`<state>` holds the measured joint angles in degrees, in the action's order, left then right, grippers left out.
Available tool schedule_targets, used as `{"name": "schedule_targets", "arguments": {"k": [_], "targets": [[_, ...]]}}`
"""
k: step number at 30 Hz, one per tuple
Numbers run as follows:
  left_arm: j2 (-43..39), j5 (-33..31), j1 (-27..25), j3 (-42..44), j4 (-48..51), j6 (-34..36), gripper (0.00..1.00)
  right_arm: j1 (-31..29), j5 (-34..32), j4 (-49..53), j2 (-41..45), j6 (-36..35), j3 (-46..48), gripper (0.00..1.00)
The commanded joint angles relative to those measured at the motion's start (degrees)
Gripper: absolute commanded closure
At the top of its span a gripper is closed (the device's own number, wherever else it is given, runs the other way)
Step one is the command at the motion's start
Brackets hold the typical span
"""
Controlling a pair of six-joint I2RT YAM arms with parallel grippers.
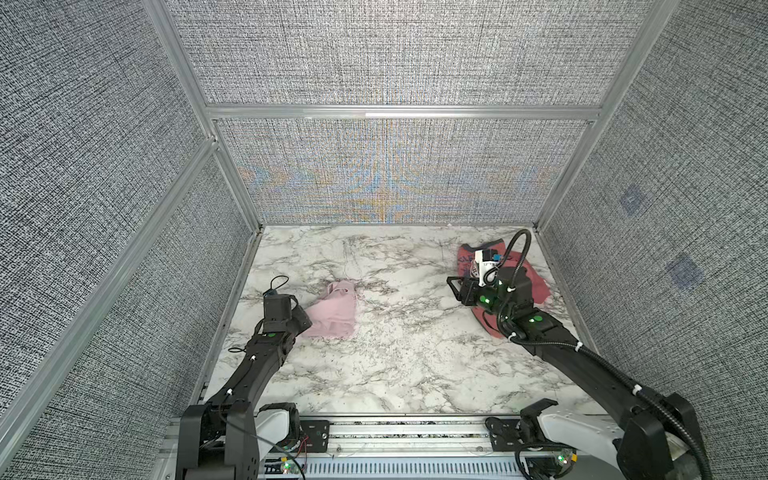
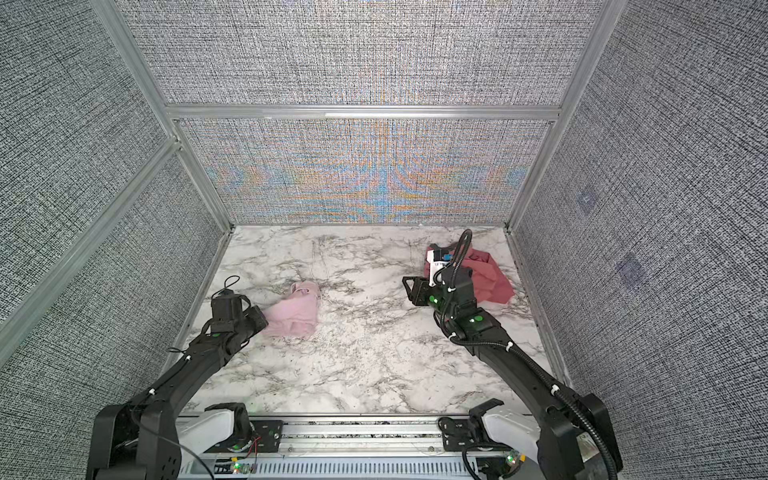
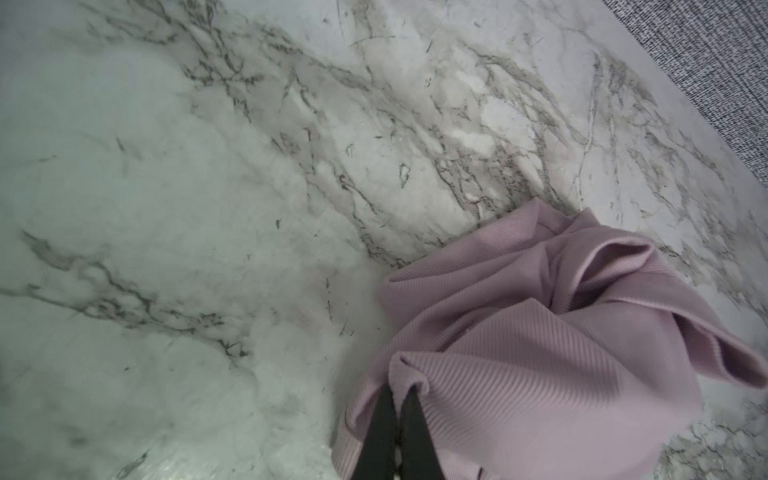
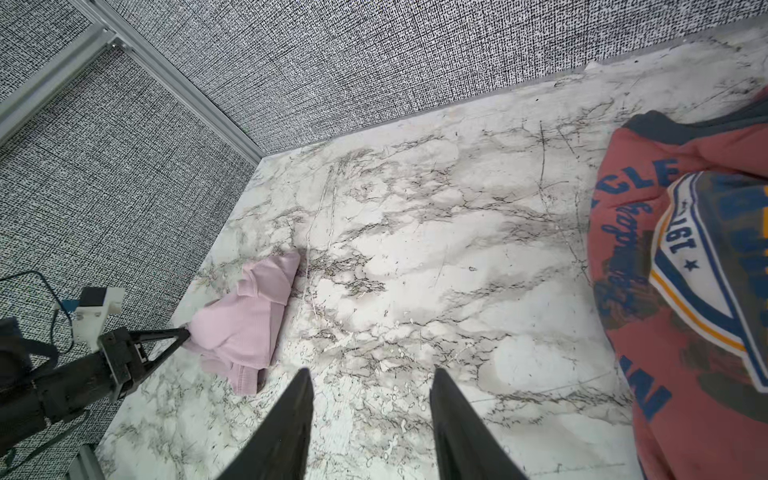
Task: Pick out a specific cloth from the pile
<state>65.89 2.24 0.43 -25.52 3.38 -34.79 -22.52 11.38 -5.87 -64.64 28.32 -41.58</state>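
Black left fingers (image 3: pixel 380 432) pinch crumpled, ribbed pale-pink cloth (image 3: pixel 519 332); right fingers (image 4: pixel 291 428) spread, empty.

The crumpled pale pink ribbed cloth (image 1: pixel 334 311) is lying on the left part of the white marble-patterned surface (image 1: pixel 395 374). The salmon-red printed T-shirt (image 1: pixel 538 286) is lying well apart from it, at the far right near the back corner.

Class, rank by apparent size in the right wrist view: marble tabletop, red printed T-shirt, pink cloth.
1. marble tabletop
2. red printed T-shirt, nearer the camera and cropped
3. pink cloth, farther away
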Motion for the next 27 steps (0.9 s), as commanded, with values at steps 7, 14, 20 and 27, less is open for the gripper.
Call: {"name": "schedule_targets", "arguments": {"k": [7, 14, 20, 27], "targets": [[8.9, 2.9, 1.4, 1.3, -9.7, -2.6, 1.00, 0.0, 0.4, -1.3, -0.3, -0.3, -0.2, 0.52], [14.9, 4.5, 1.6, 1.0, -12.6, -3.9, 1.00, 0.0, 0.3, -2.1, -1.3, -0.1, 0.3, 0.52], [18.1, 5.3, 1.6, 0.9, -14.4, -3.8, 1.00, 0.0, 0.2, -1.0, -1.3, 0.1, 0.3, 0.52], [16.4, 3.7, 1.6, 0.6, -12.9, -4.0, 1.00, 0.0, 0.0, -0.6, 0.4, 0.8, 0.9, 0.52]]}}
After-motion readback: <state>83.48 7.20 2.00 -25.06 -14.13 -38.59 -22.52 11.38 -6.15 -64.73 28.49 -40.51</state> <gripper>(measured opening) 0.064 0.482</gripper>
